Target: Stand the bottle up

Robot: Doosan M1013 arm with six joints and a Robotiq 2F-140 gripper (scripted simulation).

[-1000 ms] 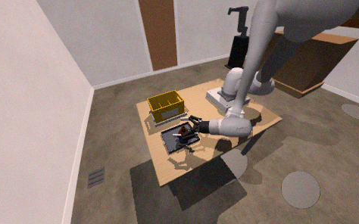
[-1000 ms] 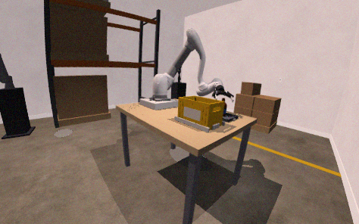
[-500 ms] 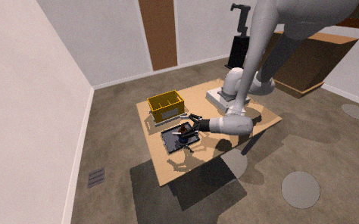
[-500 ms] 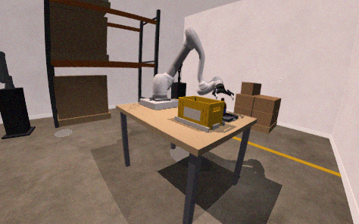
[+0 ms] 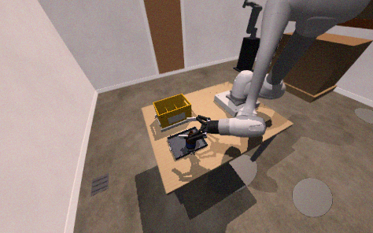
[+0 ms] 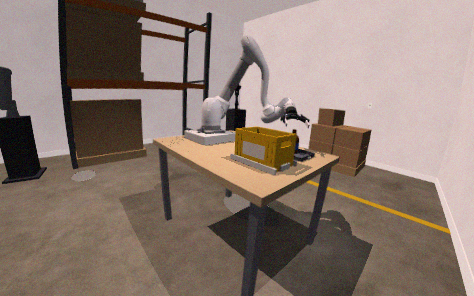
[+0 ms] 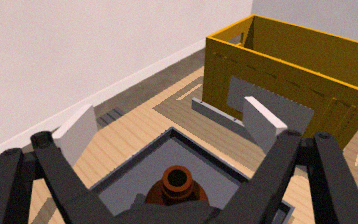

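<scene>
The brown bottle (image 7: 176, 184) stands upright on the dark tray, its open mouth facing up at me in the wrist view. It also shows as a small dark upright shape in the top and exterior views (image 5: 191, 141) (image 6: 294, 136). My gripper (image 7: 169, 114) is open and empty, above the bottle with its white finger pads spread wide on either side and clear of it. It also shows in the top and exterior views (image 5: 194, 127) (image 6: 294, 118). The bottle's lower body is hidden behind my gripper's base in the wrist view.
The yellow crate (image 5: 172, 109) (image 7: 300, 75) stands on a grey base just beyond the tray (image 5: 184, 145), near the table's far-left part. The arm's base plate (image 5: 235, 103) is at the table's back. The table edge lies close beyond the tray.
</scene>
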